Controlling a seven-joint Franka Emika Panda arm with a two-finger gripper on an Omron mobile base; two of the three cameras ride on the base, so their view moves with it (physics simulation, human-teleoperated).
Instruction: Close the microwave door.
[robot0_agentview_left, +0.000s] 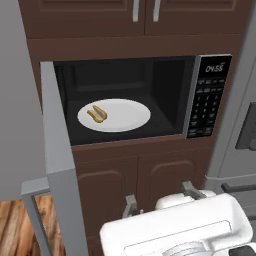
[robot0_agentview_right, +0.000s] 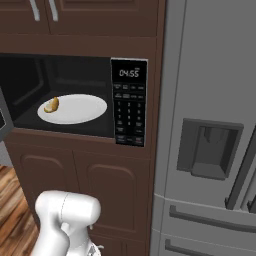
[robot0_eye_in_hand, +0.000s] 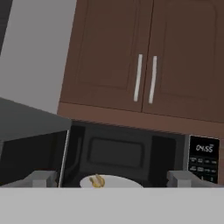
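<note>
The microwave (robot0_agentview_left: 125, 100) stands open, showing a dark cavity with a white round plate (robot0_agentview_left: 114, 115) and a small yellow-brown food item (robot0_agentview_left: 97, 114) on it. Its keypad panel (robot0_agentview_left: 210, 95) reads 04:55. The microwave door (robot0_agentview_left: 59, 165) is swung out to the left, seen edge-on as a grey slab, with its bar handle (robot0_agentview_left: 34, 189) at the lower left. My gripper (robot0_agentview_left: 161, 197) is open below and in front of the cavity, right of the door, touching nothing. In the hand view the fingertips (robot0_eye_in_hand: 41, 178) frame the plate (robot0_eye_in_hand: 111, 181), with the door (robot0_eye_in_hand: 30, 144) at left.
Brown cabinet doors (robot0_eye_in_hand: 144, 57) with silver handles sit above the microwave, and more brown doors (robot0_agentview_left: 140, 180) sit below it. A grey steel fridge (robot0_agentview_right: 210, 140) with a dispenser recess stands right of the keypad (robot0_agentview_right: 129, 102). Wooden floor (robot0_agentview_left: 15, 230) shows lower left.
</note>
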